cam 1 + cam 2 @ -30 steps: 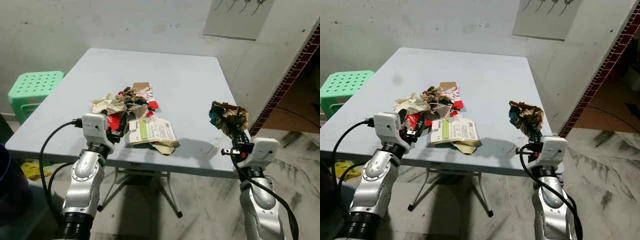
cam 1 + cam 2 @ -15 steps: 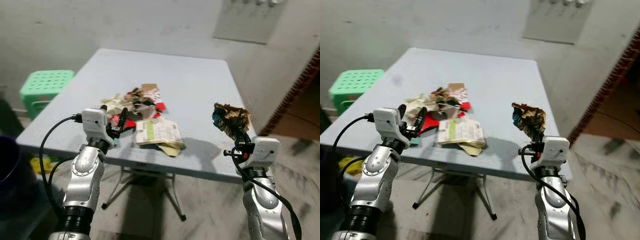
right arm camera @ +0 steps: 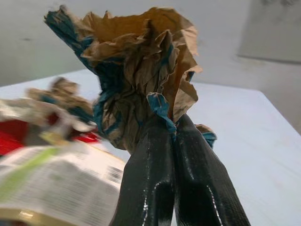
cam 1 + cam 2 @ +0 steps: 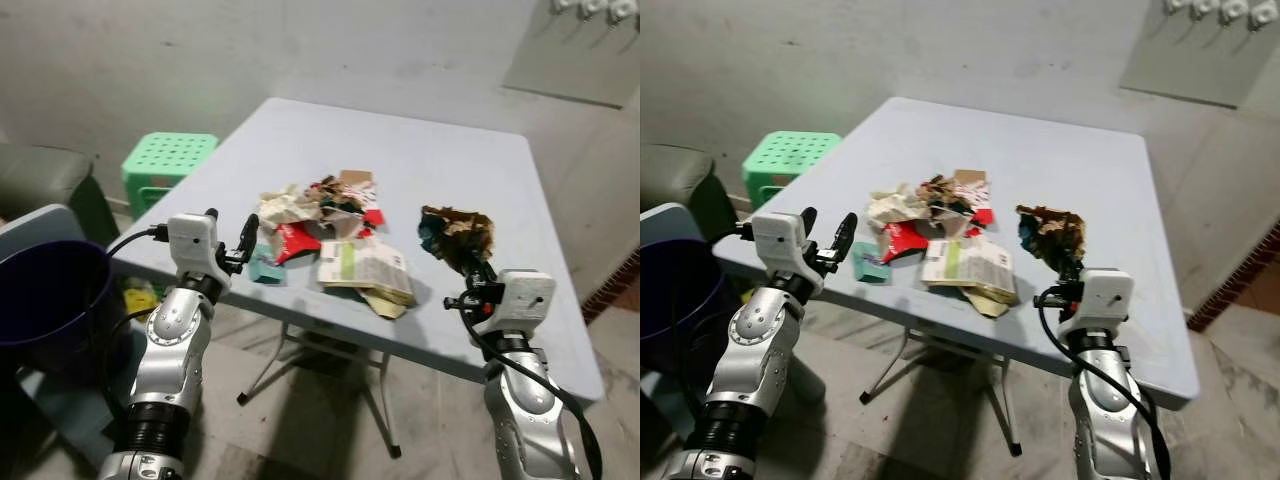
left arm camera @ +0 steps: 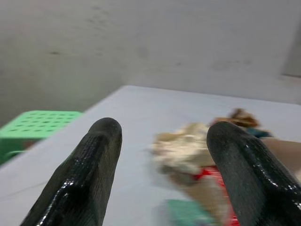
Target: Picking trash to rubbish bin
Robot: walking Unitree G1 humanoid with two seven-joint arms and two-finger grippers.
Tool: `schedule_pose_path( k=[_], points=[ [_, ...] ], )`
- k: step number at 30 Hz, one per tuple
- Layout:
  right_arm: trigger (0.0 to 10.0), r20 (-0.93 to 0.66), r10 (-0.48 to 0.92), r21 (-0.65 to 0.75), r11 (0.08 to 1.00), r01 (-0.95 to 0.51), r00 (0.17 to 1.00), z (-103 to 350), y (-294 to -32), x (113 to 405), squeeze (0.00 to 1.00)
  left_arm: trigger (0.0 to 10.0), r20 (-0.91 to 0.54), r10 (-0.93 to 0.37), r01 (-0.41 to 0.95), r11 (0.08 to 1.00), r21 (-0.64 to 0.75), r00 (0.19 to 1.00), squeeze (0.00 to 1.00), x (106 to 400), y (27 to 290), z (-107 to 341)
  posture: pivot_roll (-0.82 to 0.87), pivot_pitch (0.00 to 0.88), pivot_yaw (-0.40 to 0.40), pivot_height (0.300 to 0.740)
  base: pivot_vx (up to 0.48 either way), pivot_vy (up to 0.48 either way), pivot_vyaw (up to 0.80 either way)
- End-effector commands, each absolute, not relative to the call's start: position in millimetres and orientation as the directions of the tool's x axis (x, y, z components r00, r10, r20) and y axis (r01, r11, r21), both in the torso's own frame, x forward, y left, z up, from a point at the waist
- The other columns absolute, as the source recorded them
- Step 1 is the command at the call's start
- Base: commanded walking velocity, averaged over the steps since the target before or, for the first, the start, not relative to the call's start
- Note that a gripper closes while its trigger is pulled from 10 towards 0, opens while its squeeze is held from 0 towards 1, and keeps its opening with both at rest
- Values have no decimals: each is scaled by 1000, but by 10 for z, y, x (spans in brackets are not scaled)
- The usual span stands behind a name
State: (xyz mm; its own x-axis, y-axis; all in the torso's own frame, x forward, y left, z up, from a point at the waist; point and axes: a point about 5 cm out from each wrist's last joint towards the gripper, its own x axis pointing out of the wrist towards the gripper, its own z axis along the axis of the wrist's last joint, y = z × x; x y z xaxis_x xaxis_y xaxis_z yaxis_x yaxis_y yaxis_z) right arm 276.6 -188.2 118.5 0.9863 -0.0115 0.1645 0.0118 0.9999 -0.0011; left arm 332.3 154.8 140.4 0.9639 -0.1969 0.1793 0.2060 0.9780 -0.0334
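A crumpled brown and teal paper wad is held up above the table's right front part, with my right gripper shut on it; the right wrist view has the paper wad bunched above the closed fingers. My left gripper stands open at the table's front left edge, nothing between its fingers. A heap of trash lies mid-table: crumpled paper, red wrappers, a printed carton, a small teal box. A dark blue rubbish bin stands at the far left.
The light blue folding table stands before a grey wall. A green plastic stool is beyond the table's left corner. A dark seat back sits at left behind the bin. Marbled floor shows under the table.
The camera has swung left, so the whole scene shifted right and the blue bin came into view. My left gripper has come off the trash heap; the right still holds the wad.
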Motion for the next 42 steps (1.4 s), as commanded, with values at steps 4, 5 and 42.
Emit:
schedule_pose_path(
  k=[4, 5, 42],
  points=[
    [10000, 178, 6, -1, 1000, -6, 984, 1226, -1840, 2787, 0, 10000, 189, -196, 204, 979, -22, 962, 0, 3344, 1564, 1423, -26, 0, -34, 740, 0, 444, 800],
    [10000, 179, 7, 0, 1000, -7, 984, 1227, -1839, 2786, 0, 10000, 189, -196, 204, 979, -22, 962, 0, 3342, 1564, 1420, -25, 0, -35, 740, 0, 442, 800],
    [10000, 171, 84, -32, 996, -80, 982, 1286, -1827, 2861, 0, 10000, 137, -140, 144, 989, -19, 981, 0, 3316, 1530, 1360, 11, 0, -68, 740, 0, 71, 800]
  ],
)
